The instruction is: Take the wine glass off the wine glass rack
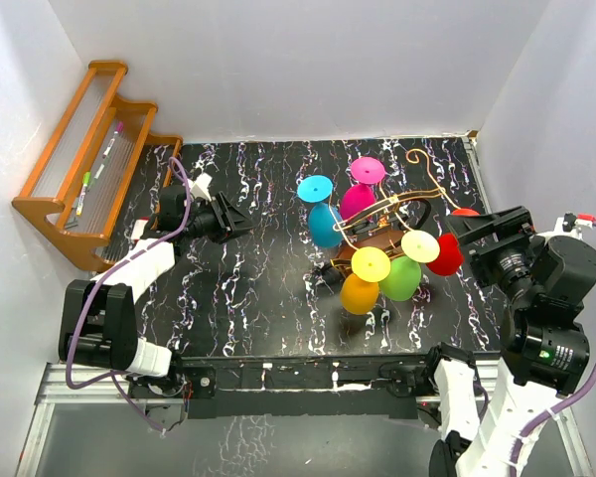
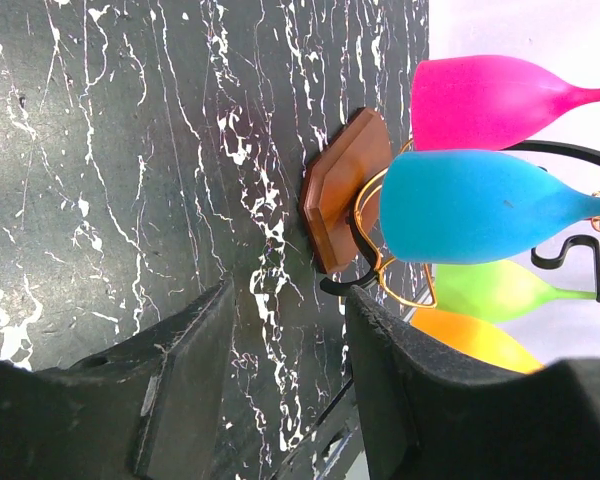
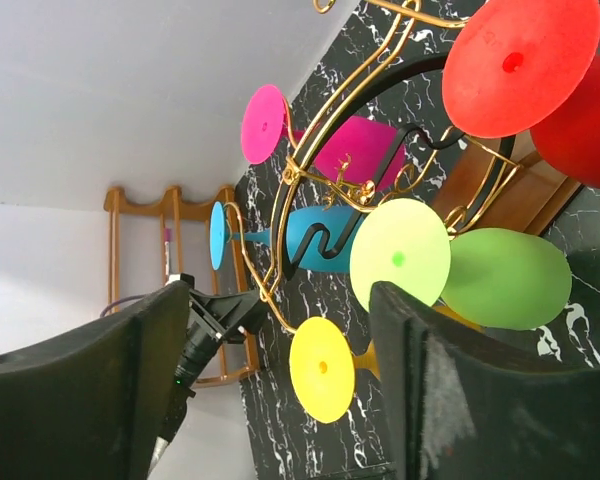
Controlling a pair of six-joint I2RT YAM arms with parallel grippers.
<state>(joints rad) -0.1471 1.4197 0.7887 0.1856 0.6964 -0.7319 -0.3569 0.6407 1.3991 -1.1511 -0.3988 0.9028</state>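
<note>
The wine glass rack (image 3: 350, 187) is located right of centre on the black marbled worktop (image 1: 248, 288). It consists of a gold wire frame with scrolled ends, mounted on a dark brown wooden base (image 2: 342, 190). Five wine glasses are carried by the frame, each hung by its foot with the bowl lowermost:

- The blue glass (image 1: 325, 226) is held on the left side, towards the left arm.
- The pink glass (image 1: 357, 202) is held just behind the blue one.
- The orange glass (image 1: 359, 295) is held at the near side, with the green glass (image 1: 403, 279) just beside it.
- The red glass (image 1: 445, 255) is held on the right side.

All five glasses are seen on the rack.

The left gripper (image 1: 236, 225) is positioned over the worktop, well apart from the rack and pointed towards it. Its fingers are spread, and nothing is held between them. In the left wrist view, the base and the blue bowl are seen ahead of the fingers.

The right gripper (image 3: 278, 300) is positioned at the right side of the rack, near the red glass. Its jaws are spread wide and nothing is gripped. Contact with the red glass cannot be determined.

An orange-brown stepped shelf (image 1: 79, 169) with pens is located at the far left corner.
</note>
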